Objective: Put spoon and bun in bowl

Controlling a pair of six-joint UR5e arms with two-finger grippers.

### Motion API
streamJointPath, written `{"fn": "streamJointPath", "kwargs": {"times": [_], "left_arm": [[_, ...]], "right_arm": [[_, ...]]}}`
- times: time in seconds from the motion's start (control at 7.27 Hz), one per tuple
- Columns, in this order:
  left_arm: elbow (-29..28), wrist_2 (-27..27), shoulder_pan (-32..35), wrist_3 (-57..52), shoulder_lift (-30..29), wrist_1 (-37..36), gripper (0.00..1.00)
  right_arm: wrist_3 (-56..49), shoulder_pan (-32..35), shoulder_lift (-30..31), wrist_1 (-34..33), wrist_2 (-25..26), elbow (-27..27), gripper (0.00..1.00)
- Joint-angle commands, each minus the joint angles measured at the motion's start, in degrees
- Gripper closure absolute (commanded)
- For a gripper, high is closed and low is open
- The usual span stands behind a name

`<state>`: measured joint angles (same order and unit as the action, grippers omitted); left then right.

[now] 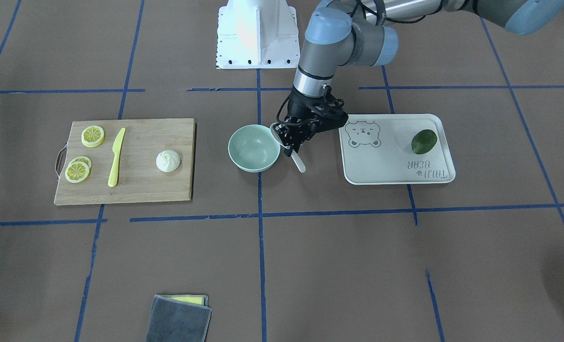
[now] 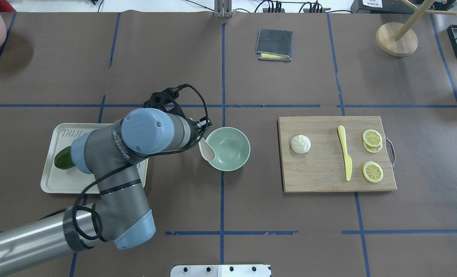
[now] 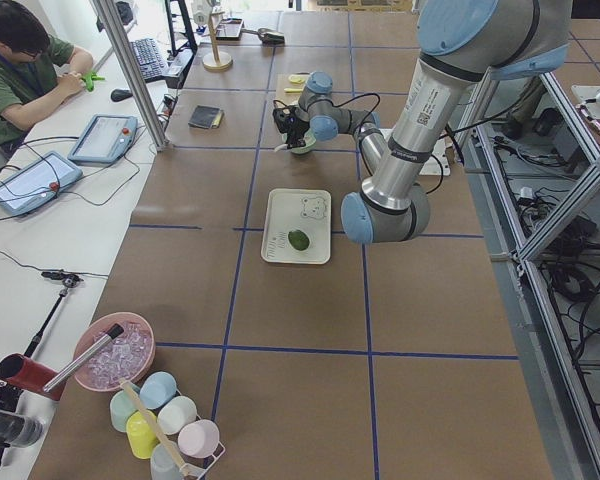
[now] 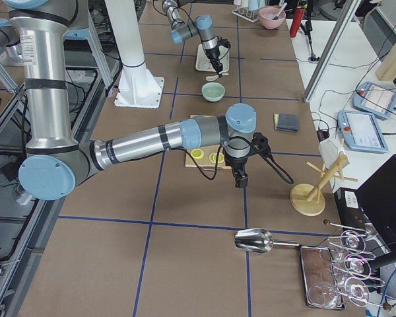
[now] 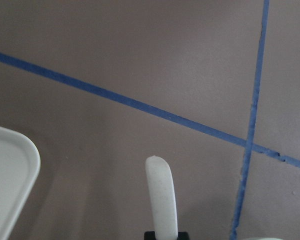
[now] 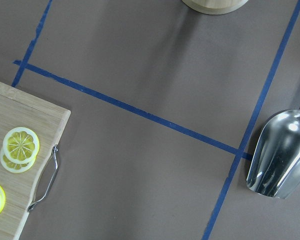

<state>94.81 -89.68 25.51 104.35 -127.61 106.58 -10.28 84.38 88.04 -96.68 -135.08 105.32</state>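
My left gripper (image 1: 292, 141) is shut on the off-white spoon (image 2: 207, 151), held tilted beside the mint-green bowl (image 2: 232, 152). In the overhead view the scoop overlaps the bowl's left rim. The spoon's handle (image 5: 160, 199) sticks out over the brown table in the left wrist view. The white pleated bun (image 2: 300, 144) lies on the wooden cutting board (image 2: 321, 179), to the right of the bowl. My right gripper (image 4: 240, 179) hangs over the table beyond the board; it shows only in the exterior right view, so I cannot tell if it is open or shut.
The board also carries a yellow plastic knife (image 2: 345, 156) and lemon slices (image 2: 372, 137). A white tray (image 2: 55, 182) with a dark green fruit (image 1: 424, 141) lies left of the bowl. A grey cloth (image 2: 274, 45) and a wooden stand (image 2: 396, 38) are farther back. A metal scoop (image 6: 277, 152) lies at the right edge.
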Motion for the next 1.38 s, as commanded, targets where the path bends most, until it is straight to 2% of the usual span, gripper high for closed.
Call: {"fn": "streamJointPath", "kwargs": {"times": [0.0,0.14,0.28,0.55,0.69,0.83,0.96,1.1,1.24], "left_arm": [[-4.28,2.67,-2.82,5.77,-4.05,-0.41,1.0],[-4.46,2.75,-2.83,4.73,-4.05,-0.41,0.83],[-4.11,2.84,-2.83,1.68,-3.62,-0.5,0.01],[-1.23,2.32,-2.39,-9.36,-0.83,-0.5,0.0],[4.36,1.97,-1.7,-19.95,3.11,-0.5,0.0],[8.16,-2.3,2.31,-31.55,6.37,-0.5,0.0],[9.59,-10.43,8.27,-42.71,9.36,-0.41,0.0],[10.12,-15.39,14.6,-54.31,11.83,-0.5,0.0],[10.48,-20.31,20.66,-66.69,15.86,-0.5,0.0]], "right_arm": [[0.0,0.0,0.03,0.0,-0.01,0.06,0.0],[0.0,0.0,0.03,0.0,-0.01,0.06,0.0],[-0.09,-0.17,-0.23,0.09,0.08,0.06,0.0],[0.17,-1.48,-0.32,0.09,-0.1,1.72,0.0],[0.09,-4.45,-1.46,0.61,-0.01,3.12,0.0],[0.78,-8.05,-3.99,3.75,-0.1,3.22,0.0],[8.45,-11.83,-4.1,7.17,-0.01,3.66,0.0],[19.14,-15.61,-5.24,12.17,0.6,3.84,0.0],[26.99,-19.47,-7.07,13.52,1.21,4.01,0.0]]}}
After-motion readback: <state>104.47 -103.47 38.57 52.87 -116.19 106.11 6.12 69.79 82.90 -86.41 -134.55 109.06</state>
